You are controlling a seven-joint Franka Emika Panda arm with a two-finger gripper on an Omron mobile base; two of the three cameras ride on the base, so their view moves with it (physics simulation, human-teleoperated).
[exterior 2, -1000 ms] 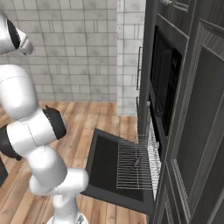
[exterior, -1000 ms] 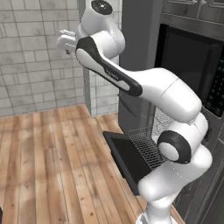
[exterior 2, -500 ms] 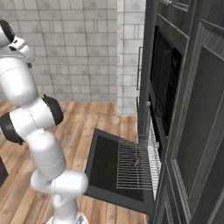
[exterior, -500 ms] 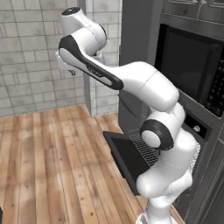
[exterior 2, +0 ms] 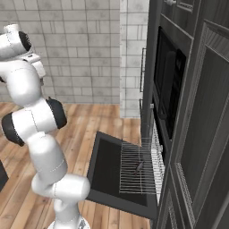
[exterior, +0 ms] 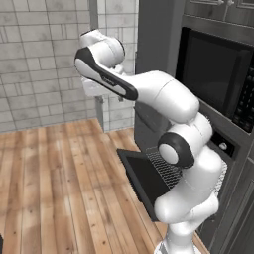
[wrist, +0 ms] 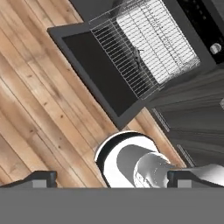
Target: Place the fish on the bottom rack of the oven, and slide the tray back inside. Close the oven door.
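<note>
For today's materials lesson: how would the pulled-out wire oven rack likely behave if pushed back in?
The bottom rack looks like thin metal wire, so probably stiff and fairly light. It lies flat over the open oven door, so it should slide rather than tip. The small fish might shift.

Oven door: lowered flat, projecting from the oven over the floor.
Bottom rack: pulled out above the door.
Fish: on the rack.
Microwave: above the oven.
</note>
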